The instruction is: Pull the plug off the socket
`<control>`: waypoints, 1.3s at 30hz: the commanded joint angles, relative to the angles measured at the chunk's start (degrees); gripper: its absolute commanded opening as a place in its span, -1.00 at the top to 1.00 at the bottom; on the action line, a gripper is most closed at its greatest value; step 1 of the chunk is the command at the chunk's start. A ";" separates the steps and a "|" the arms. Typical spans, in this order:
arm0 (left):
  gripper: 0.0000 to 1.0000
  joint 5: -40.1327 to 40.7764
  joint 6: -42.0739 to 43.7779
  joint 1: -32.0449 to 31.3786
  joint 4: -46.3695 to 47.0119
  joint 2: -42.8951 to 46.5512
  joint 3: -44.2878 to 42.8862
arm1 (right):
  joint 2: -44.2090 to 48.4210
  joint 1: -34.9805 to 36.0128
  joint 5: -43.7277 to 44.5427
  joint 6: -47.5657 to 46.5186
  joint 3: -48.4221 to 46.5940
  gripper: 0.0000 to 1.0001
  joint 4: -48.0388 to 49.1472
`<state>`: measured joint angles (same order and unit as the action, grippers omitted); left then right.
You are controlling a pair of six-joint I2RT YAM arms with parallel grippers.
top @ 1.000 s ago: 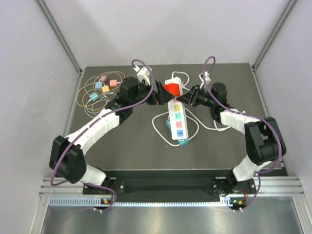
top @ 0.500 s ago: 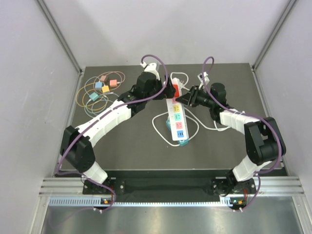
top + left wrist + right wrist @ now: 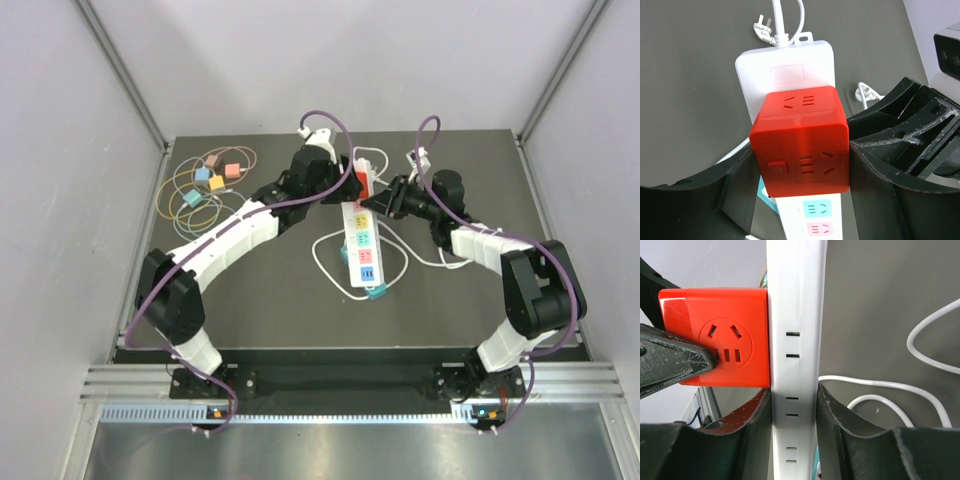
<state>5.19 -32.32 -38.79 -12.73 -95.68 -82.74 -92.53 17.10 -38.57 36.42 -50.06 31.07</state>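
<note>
Gripping a red cube plug (image 3: 800,147), the left gripper (image 3: 801,161) has one black finger (image 3: 737,192) pressed against each side of it. The plug sits flush on the far end of a white power strip (image 3: 785,75). The strip runs from far to near, held up above the dark table (image 3: 270,300). The right gripper (image 3: 794,395) is clamped on the strip just beside the plug, with its fingers (image 3: 840,430) tight against two opposite sides. From above, both arms reach in from the near edge and meet at the far middle of the table, the left from the left and the right from the right. A white cable (image 3: 316,256) loops around the strip. Coloured cords (image 3: 200,195) lie well apart at the far left.
</note>
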 commanded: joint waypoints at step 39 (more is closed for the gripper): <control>1.00 4.41 8.69 -4.56 -22.52 2.87 -20.88 | 3.85 -0.05 0.51 -3.03 -3.73 1.00 5.23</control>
<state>15.31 -20.27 -44.71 -35.09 -95.42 -98.85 -91.11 18.02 -43.03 34.52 -51.11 34.02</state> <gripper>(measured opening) 0.669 0.348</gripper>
